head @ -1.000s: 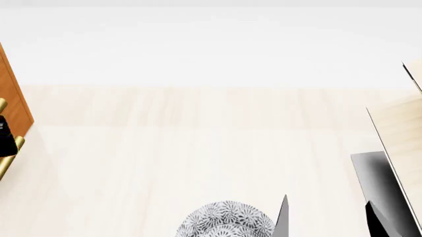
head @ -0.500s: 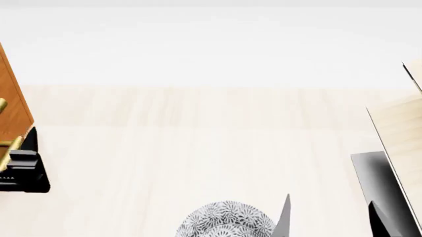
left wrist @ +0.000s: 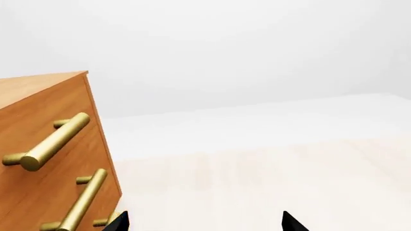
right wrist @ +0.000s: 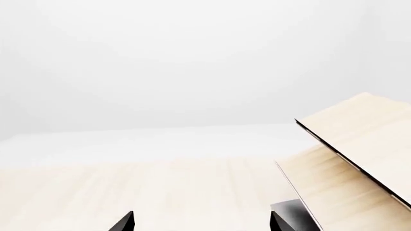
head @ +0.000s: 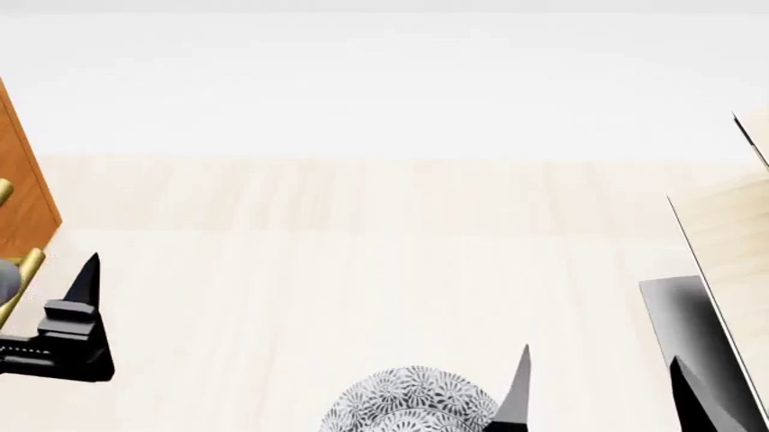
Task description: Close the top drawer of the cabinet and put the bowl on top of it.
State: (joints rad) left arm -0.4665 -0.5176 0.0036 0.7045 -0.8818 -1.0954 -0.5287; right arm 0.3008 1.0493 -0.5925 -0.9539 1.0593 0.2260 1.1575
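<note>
The left gripper (left wrist: 202, 222) stands open, its two black fingertips wide apart with nothing between them. In the head view it sits at the near left, just beside the cabinet (head: 27, 193) but not touching it. The left wrist view shows the cabinet's reddish-brown front with the top drawer (left wrist: 45, 127) and its brass bar handle (left wrist: 55, 142); the drawer front looks flush with the one below, though only part of it is in view. The right gripper (right wrist: 202, 222) is also open and empty, low at the near right. The bowl (head: 411, 400) rests on the pale table (head: 360, 270) at the near edge, just left of the right gripper's finger. A pale wooden rack (head: 733, 234) on a black base stands at the far right.
</note>
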